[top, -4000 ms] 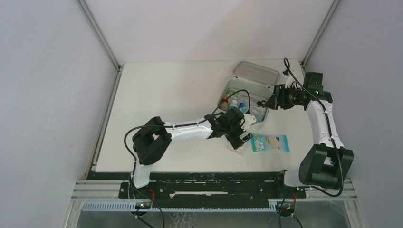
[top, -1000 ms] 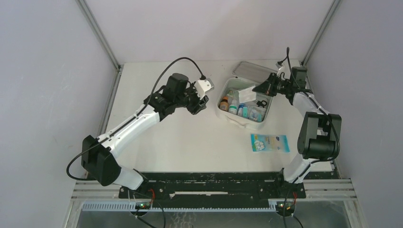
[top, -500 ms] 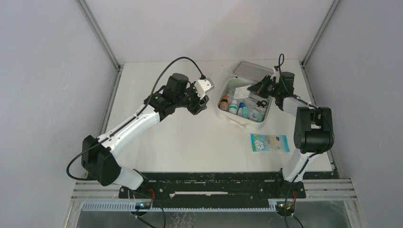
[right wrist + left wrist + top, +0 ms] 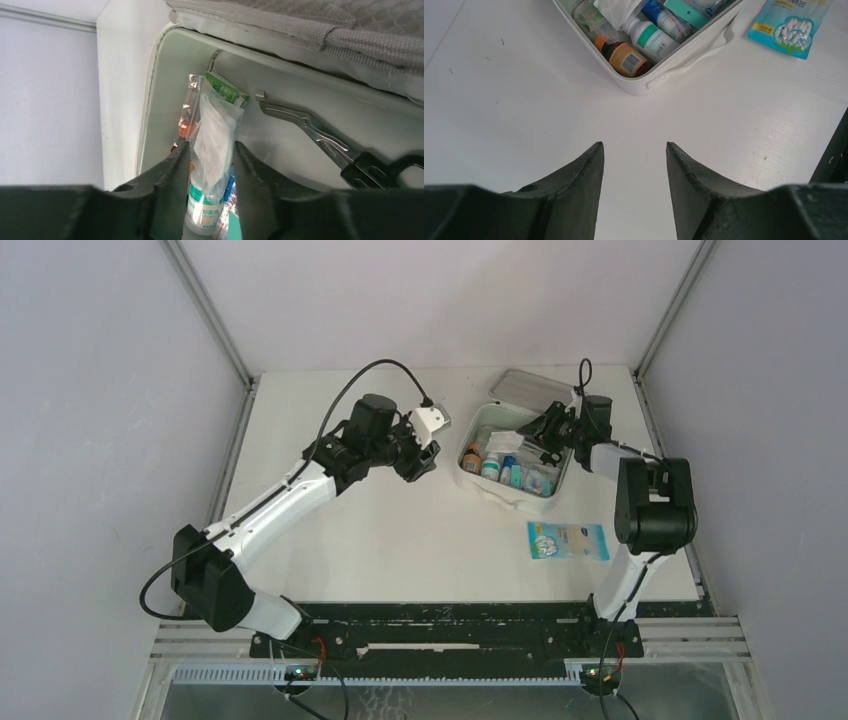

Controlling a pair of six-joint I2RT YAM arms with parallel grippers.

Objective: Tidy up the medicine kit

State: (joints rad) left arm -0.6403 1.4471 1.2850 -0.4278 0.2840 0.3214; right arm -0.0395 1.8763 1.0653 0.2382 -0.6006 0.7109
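The medicine kit [image 4: 512, 502] lies open at the back right, its lid [image 4: 535, 388] folded back; it also shows in the left wrist view [image 4: 664, 75]. Inside stand small bottles [image 4: 485, 460]. My right gripper [image 4: 540, 430] reaches into the kit from the right, its jaws opening around a clear packet [image 4: 214, 135] of white gauze that lies over the bottles [image 4: 202, 210]. The packet also shows in the top view [image 4: 505, 440]. My left gripper [image 4: 428, 445] hovers left of the kit, open and empty [image 4: 634, 145].
A blue packet of cotton swabs [image 4: 568, 540] lies on the table in front of the kit, also in the left wrist view [image 4: 791, 22]. Scissors [image 4: 325, 140] lie inside the kit along its wall. The grey mesh lid [image 4: 310, 25] lies folded back behind the kit.
My right gripper has moved left and down into the kit with the clear packet. Four seconds ago the left gripper was at the packet on the table; it has held still since one second ago.
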